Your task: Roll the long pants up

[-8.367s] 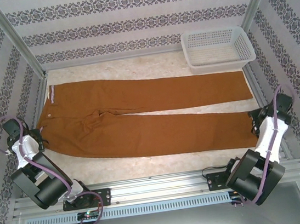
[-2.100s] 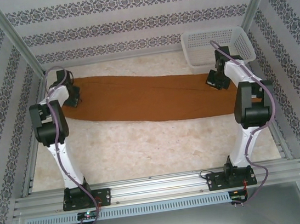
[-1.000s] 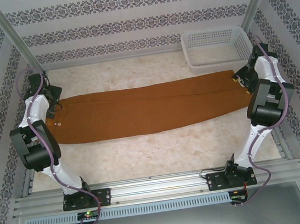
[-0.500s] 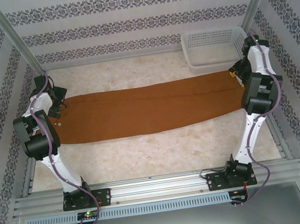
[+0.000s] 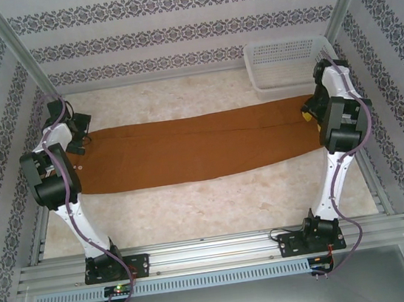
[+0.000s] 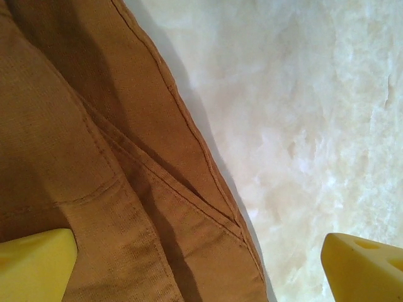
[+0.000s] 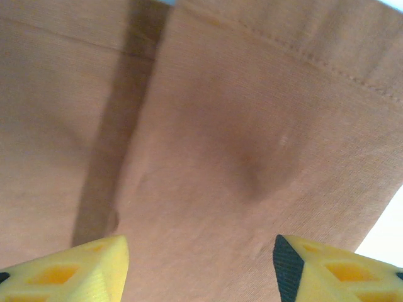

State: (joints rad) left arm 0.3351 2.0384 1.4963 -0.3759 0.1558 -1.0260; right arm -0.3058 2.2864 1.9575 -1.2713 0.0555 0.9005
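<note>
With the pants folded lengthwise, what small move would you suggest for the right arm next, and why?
Probably lower the right gripper and pinch the leg ends of the pants: its open jaws hover over that end, where a roll could start.

long pants [image 5: 194, 148] across table [image 5: 194, 204], basket [image 5: 291, 65] behind

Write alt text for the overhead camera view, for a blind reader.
Rust-brown long pants, folded into one long band, lie stretched across a pale table. The left claw hangs over the waist end and the right claw over the cuff end; a white mesh basket sits at the far right.
</note>
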